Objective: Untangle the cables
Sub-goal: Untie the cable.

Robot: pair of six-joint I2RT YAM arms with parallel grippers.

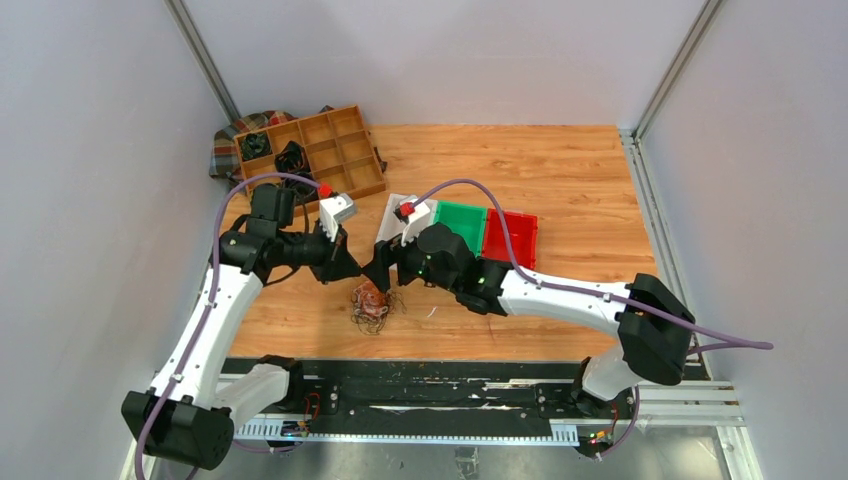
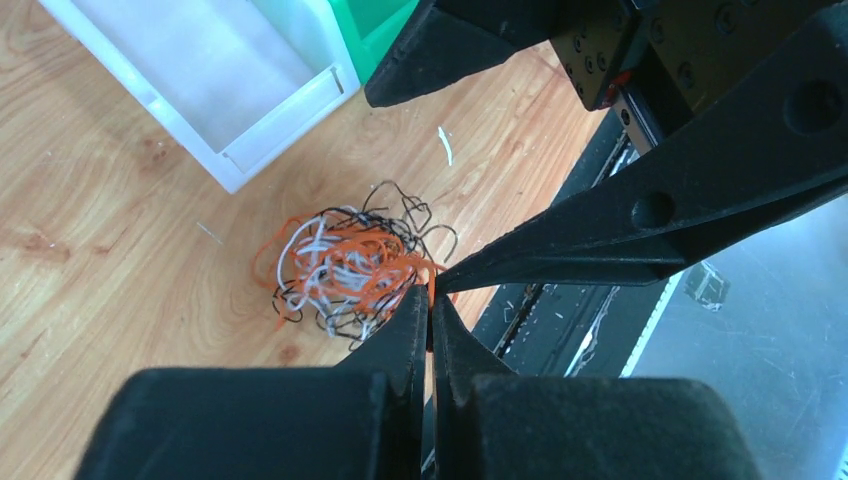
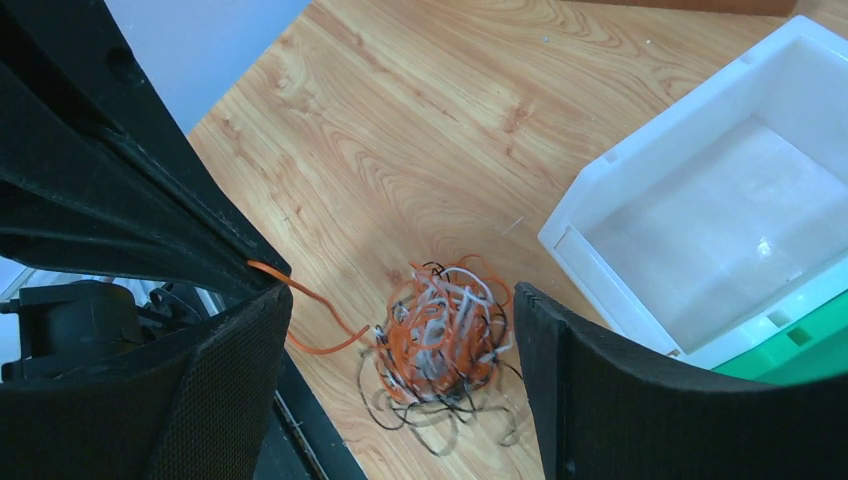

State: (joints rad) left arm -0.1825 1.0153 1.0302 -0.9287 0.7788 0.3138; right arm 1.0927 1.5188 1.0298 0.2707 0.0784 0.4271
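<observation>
While right pincer (image 3: 400, 292) gapes, left pincer (image 2: 431, 302) pinches the cables (image 2: 345, 265).

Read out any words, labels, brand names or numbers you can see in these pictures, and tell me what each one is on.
No readable text in any view.
White bin, green bin, red bin, wooden organizer: no lettering visible.
Cables: no tags or print.
Black base plate: pale marks, too small to read as anything.
</observation>
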